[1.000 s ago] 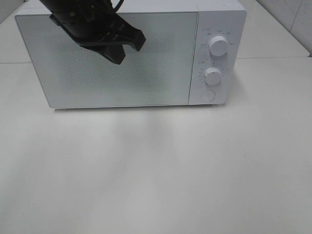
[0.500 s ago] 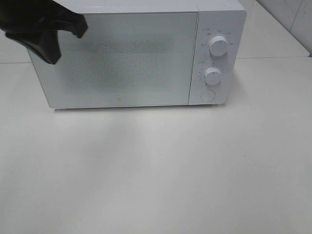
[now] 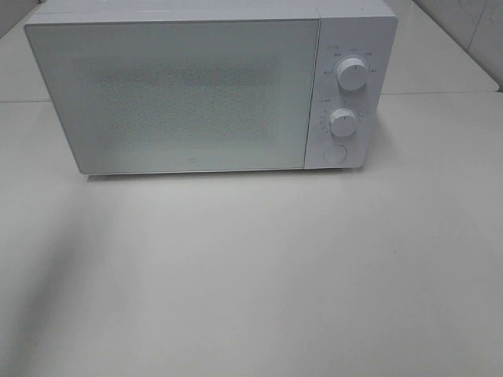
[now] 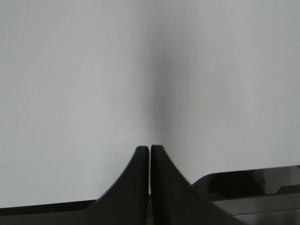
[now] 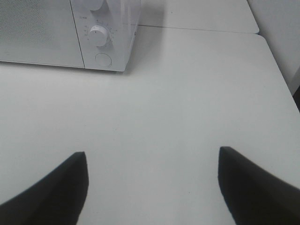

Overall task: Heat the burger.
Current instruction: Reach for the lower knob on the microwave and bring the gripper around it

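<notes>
The left gripper point(image 4: 150, 149) is clenched shut on nothing. The microwave point(image 3: 181, 94) is set far on the table point(image 3: 275, 267), door closed, knobs point(image 3: 352, 75) at its right. The right gripper point(image 5: 152, 151) is spread wide, empty. Where the burger is cannot be told.

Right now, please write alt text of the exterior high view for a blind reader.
A white microwave with its door shut stands at the back of a white table. An upper knob, a lower knob and a round button sit on its right panel.
</notes>
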Robot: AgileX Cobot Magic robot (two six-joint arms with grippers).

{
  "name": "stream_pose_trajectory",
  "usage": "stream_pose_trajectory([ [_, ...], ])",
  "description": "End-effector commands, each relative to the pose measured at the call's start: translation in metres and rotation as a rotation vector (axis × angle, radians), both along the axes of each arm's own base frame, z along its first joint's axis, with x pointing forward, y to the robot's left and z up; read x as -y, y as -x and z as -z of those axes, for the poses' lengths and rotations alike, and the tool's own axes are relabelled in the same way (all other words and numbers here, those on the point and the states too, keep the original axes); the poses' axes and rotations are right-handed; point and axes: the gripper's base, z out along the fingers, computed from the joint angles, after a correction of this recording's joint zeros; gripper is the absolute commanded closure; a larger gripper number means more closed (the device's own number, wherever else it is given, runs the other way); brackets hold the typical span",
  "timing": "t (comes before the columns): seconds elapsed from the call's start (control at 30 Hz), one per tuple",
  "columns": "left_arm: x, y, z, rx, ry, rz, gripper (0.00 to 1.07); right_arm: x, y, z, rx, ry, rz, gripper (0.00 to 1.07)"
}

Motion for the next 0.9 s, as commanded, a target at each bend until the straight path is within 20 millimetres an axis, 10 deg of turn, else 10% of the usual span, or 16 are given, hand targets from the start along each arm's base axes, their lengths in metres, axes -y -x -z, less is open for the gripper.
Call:
stream_pose_trajectory([
  [0.03, -0.009, 0.039, 0.008, 0.050, 0.037, -0.012, 1.06, 0.001, 0.004, 0.000, 0.038, 0.000, 0.005, 0.37],
  [0.9, -0.054, 0.226, 0.036, 0.661, 0.160, 0.073, 1.06, 0.001, 0.004, 0.000, 0.038, 0.000, 0.005, 0.37],
])
